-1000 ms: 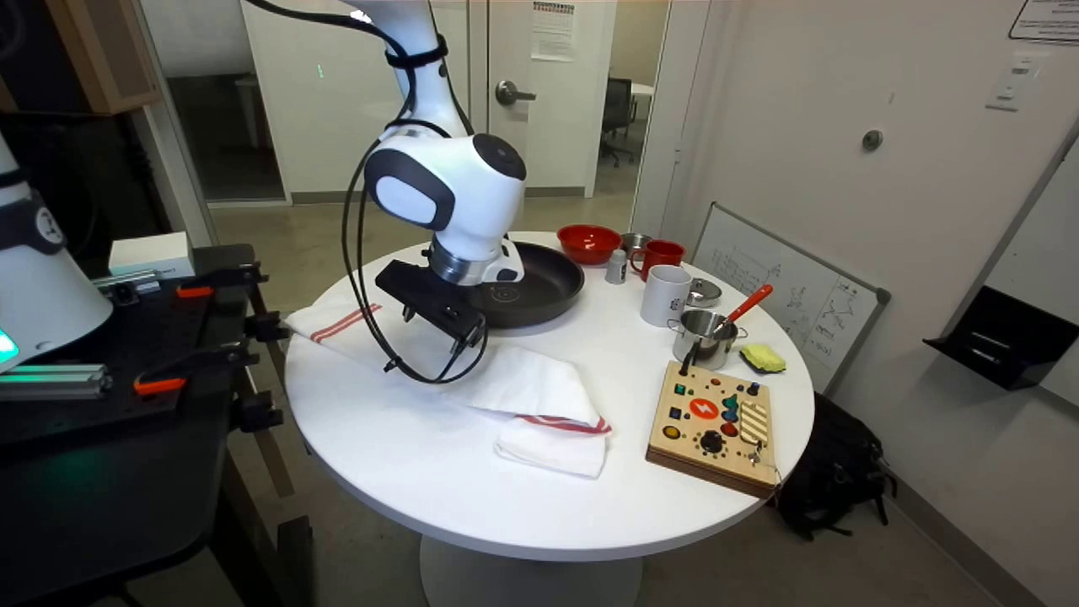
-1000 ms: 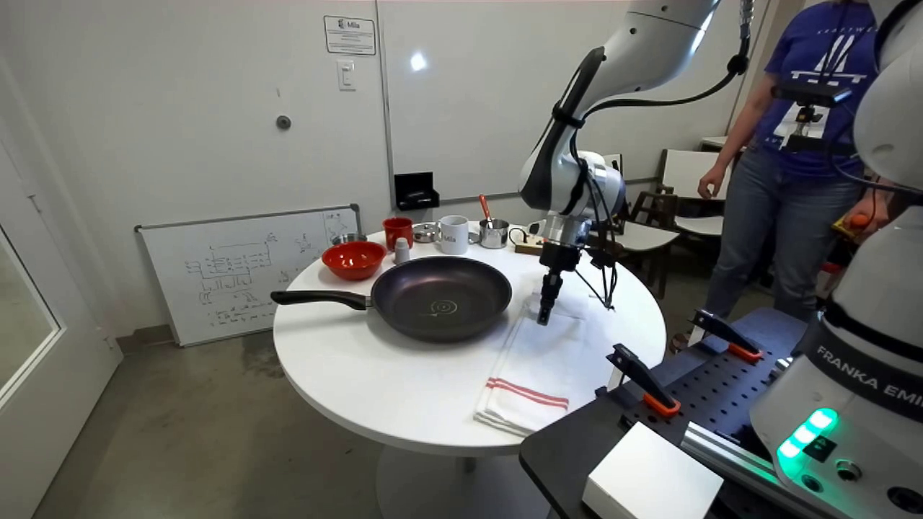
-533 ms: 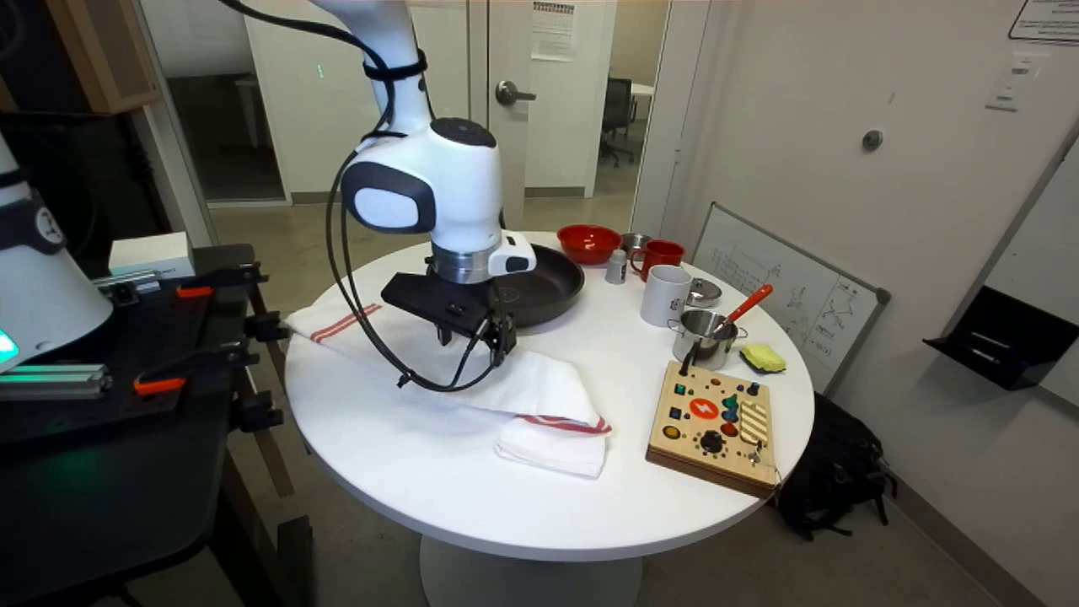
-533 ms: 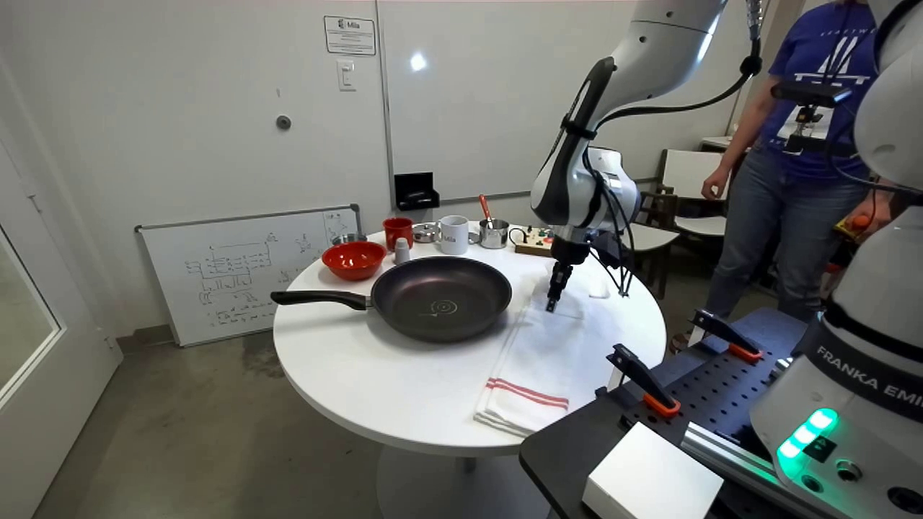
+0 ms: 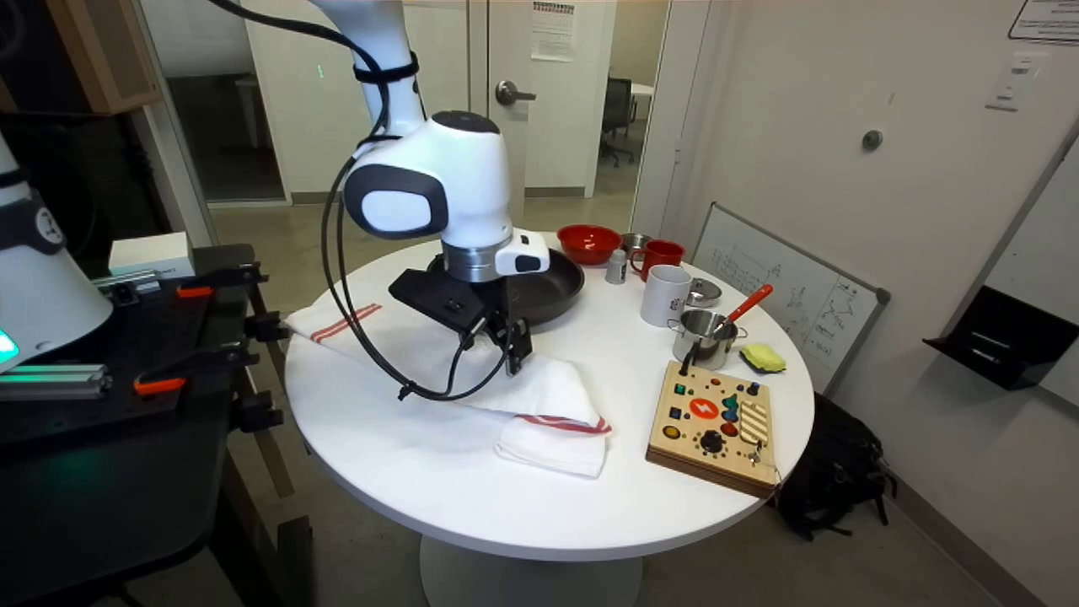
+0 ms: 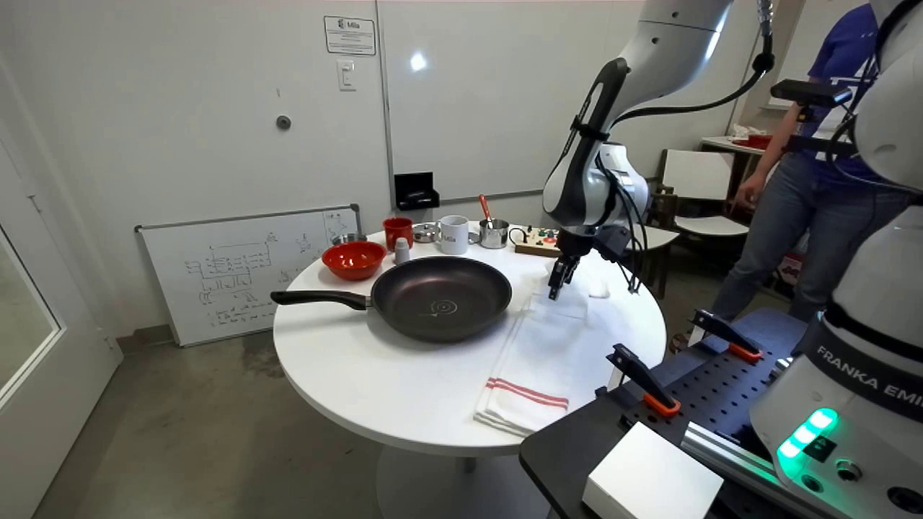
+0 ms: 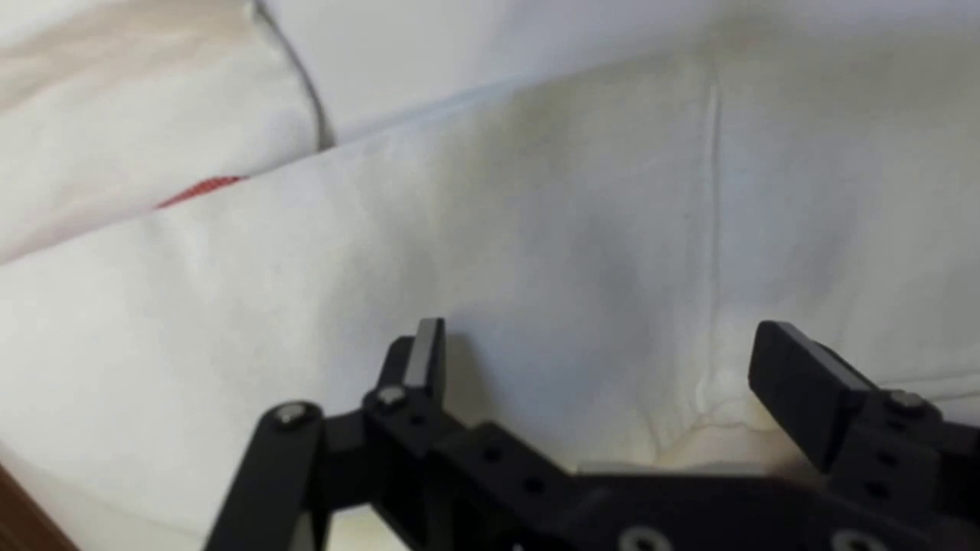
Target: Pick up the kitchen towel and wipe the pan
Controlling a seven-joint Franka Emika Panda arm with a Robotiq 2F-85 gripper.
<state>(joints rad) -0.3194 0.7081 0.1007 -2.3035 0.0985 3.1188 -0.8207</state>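
My pincer (image 7: 601, 337) is over the kitchen towel (image 6: 537, 360), its 2 fingers (image 7: 800, 394) apart; the pan (image 6: 441, 303) sits beside the towel.

Round white table (image 5: 396, 459) with towel (image 6: 537, 353), pan (image 6: 441, 299), red bowl (image 6: 353, 261), mugs (image 5: 664, 297), pot (image 5: 712, 348), sponge (image 5: 763, 357), wooden board (image 5: 710, 424)

1. A robotics lab: back from the gripper (image 7: 601, 356) stands a robot base (image 6: 865, 389) on a perforated plate (image 6: 703, 393), clamps (image 6: 638, 373) at its edge.
2. Beyond and above the gripper, a wall whiteboard (image 6: 469, 101) and a "Mila" sign (image 6: 350, 35).
3. Also beyond the gripper, a leaning board (image 6: 245, 277) with handwriting.
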